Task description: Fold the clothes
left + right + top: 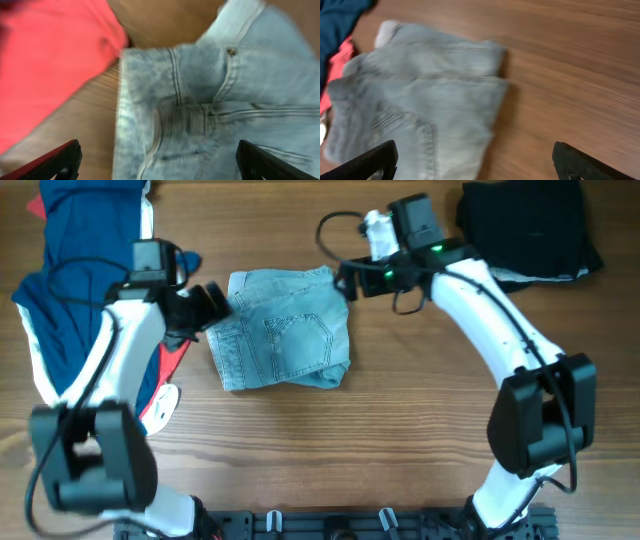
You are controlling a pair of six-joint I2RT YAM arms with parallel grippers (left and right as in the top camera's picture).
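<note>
the denim shorts (285,328) lie in the upper middle of the overhead frame, on the bench (400,450). they are gathered into a compact, roughly square bundle with a back pocket facing up. they look folded at least once, though the lower edge is uneven and the layers do not line up cleanly. judged from this, the shorts are mostly done and may need only a tidy-up.

the navy garment (80,250), with red and white parts, sprawls unfolded in the upper left, partly under the left arm, so it is not yet folded. the black garment (530,225) in the upper right sits in a fairly neat block. whether it is folded, or is more than one piece, cannot be told.

the left gripper (208,304) hovers at the left edge of the shorts. in the left wrist view its fingers are spread wide with nothing between them. the right gripper (347,280) is by the upper right corner of the shorts, likewise released and empty.

count: one pair of shorts, one navy garment, one black pile, two arms, two grippers.
</note>
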